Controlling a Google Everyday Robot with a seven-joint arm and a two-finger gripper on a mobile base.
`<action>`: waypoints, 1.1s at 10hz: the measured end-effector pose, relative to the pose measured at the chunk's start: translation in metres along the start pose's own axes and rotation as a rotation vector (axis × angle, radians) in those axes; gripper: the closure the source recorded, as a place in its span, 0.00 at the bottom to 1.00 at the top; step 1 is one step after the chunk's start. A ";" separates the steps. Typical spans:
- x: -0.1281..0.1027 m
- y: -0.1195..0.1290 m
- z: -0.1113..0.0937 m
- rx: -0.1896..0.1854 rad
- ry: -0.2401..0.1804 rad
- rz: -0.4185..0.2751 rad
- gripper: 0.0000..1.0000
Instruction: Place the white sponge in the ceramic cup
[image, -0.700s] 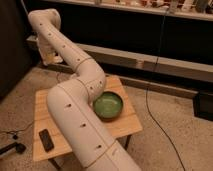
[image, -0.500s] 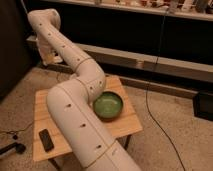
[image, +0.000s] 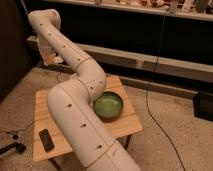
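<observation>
My white arm rises from the bottom of the camera view, bends over the wooden table (image: 127, 122) and folds back up to the far left. My gripper (image: 50, 56) hangs at the arm's end, above and behind the table's far left corner. A pale shape shows at the gripper, and I cannot tell whether it is the white sponge. The ceramic cup is hidden or out of view. The arm covers the middle of the table.
A wide green bowl (image: 108, 105) sits on the table's right half, next to the arm. A flat black object (image: 46, 139) lies near the front left corner. A black cable (image: 155, 75) runs down to the floor at the right. A dark shelf unit (image: 150, 35) stands behind.
</observation>
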 end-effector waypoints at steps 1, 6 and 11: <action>0.002 -0.005 0.002 0.027 -0.005 -0.020 0.98; 0.047 -0.019 -0.011 0.146 0.006 -0.087 0.98; 0.050 -0.023 -0.009 0.158 0.013 -0.071 0.98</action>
